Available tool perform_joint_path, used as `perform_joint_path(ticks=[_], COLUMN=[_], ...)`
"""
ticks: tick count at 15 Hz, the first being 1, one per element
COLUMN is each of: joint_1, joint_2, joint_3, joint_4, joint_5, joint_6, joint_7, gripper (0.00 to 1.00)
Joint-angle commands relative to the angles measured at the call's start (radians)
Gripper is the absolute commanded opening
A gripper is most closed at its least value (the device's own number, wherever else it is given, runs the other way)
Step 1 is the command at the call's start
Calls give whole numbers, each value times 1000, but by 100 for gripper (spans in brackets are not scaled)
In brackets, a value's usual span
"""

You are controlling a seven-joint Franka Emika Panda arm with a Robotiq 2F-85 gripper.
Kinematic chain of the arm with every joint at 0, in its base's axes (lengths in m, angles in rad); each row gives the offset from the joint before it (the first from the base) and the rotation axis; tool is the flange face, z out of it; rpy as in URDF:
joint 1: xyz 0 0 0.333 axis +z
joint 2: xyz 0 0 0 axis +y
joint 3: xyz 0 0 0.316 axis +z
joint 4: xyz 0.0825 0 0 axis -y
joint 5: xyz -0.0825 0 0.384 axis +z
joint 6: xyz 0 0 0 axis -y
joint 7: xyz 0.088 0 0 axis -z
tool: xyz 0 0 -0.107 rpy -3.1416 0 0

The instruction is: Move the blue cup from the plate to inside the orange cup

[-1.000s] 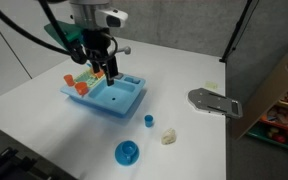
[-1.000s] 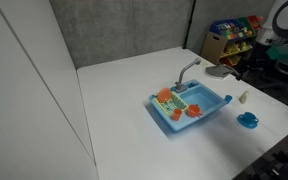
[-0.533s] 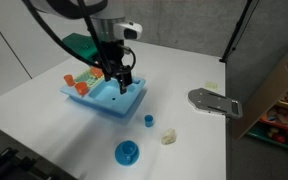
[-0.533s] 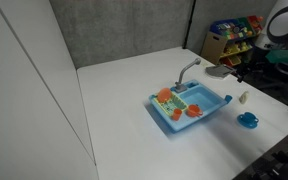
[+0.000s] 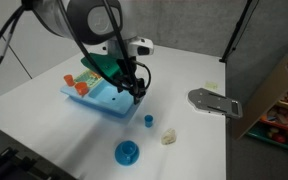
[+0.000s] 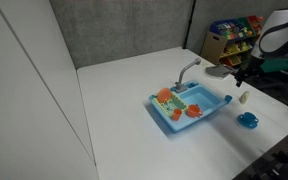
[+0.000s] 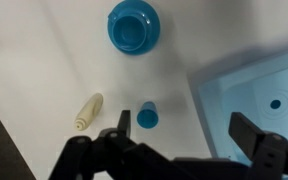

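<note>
The bright-blue cup [image 5: 128, 149] stands on the round blue plate [image 5: 118, 157] near the table's front edge. In the wrist view the cup [image 7: 134, 20] and the plate [image 7: 115, 36] are at the top. The orange cup [image 5: 81, 89] sits in the light-blue toy sink [image 5: 112, 103]. My gripper [image 5: 135, 89] hangs over the sink's edge nearest the plate, well short of the blue cup. In the wrist view the gripper [image 7: 184, 135] is open and empty, with its jaws wide apart over bare table and the sink's rim.
A smaller, darker blue cup [image 5: 149, 121] stands between sink and plate, and shows in the wrist view [image 7: 147, 116] by one finger. A cream piece [image 5: 169, 136] lies beside it. A pale yellow piece [image 5: 67, 76] and a grey toy faucet [image 5: 214, 101] are on the table.
My gripper has moved from above the back of the sink across it to the sink's edge nearest the small dark blue cup and the plate. It stays open. No object has moved.
</note>
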Motion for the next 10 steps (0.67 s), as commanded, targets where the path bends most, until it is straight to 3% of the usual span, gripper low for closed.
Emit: perform_joint_path(ticks=[1,7,10], joint_1=[-11,-44,-32], joint_2=[64,152,145], joint_3=[-16,-5,-11], joint_4=[34,68,47], joint_5=[-31,-22,-18], joint_6=[39,49,51], joint_7=[-32,-140,-115], gripper=[100,100,100])
